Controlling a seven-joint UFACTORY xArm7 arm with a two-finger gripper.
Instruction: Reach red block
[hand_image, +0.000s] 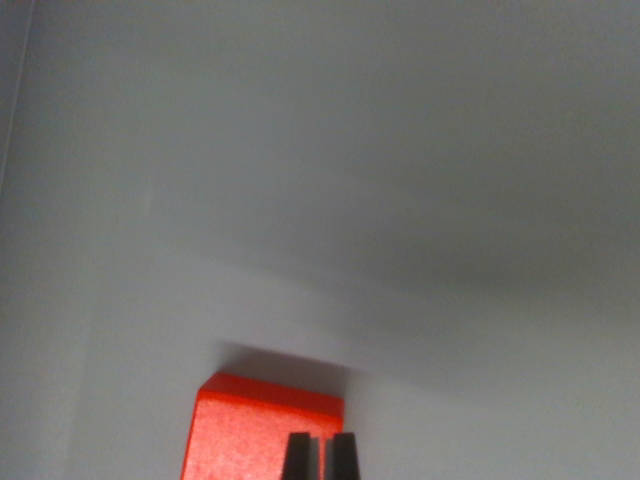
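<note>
— Since you hover so low, where is the bright red, matte, square-edged block (265, 432)?

— Directly beneath my gripper (320, 458); its two dark fingertips are pressed nearly together over the block's near right part, since I only need to reach it; pale grey tabletop (400, 200) lies beyond.

wrist view | my gripper (321, 455) sat at bottom edge, dark fingertips nearly together, thin gap | red block (255, 435) directly behind them | pale surface (400, 200) beyond block, shadowed
</note>
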